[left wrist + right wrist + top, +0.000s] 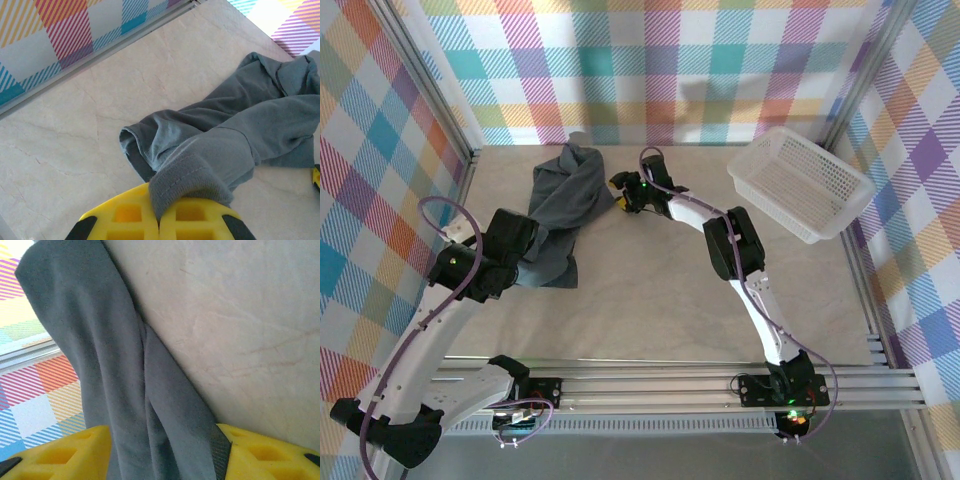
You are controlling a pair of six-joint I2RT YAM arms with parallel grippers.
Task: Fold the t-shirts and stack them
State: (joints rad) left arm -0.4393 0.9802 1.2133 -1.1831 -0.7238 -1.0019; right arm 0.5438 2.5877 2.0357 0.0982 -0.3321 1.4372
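T-shirt (560,205): slate grey, bunched and twisted into a long rope. It is laid on the table (670,300), left of centre, running from the far edge down toward the left arm. No clean fold is seen, and no stack.

Step judged: the garment is being taken by two points so it can be opened out. Folding proper is not yet begun.

Left gripper (159,215): clenched. The yellow fingers (130,215) are pressed together, and a hemmed edge of the cloth is pinched between them at the near end.

Right gripper (160,455): placed against the right flank of the bundle, further up the table. The fingers (260,450) are held roughly half apart, with a thick ridge of cloth filling the gap. The cloth is only straddled, not yet squeezed.

Next move, as a judgement: a firm right-hand hold is needed first. Then the two held points are to be drawn apart so the twist is shaken out and the shirt laid flat.

White mesh basket (800,185): set at the far right, well apart.
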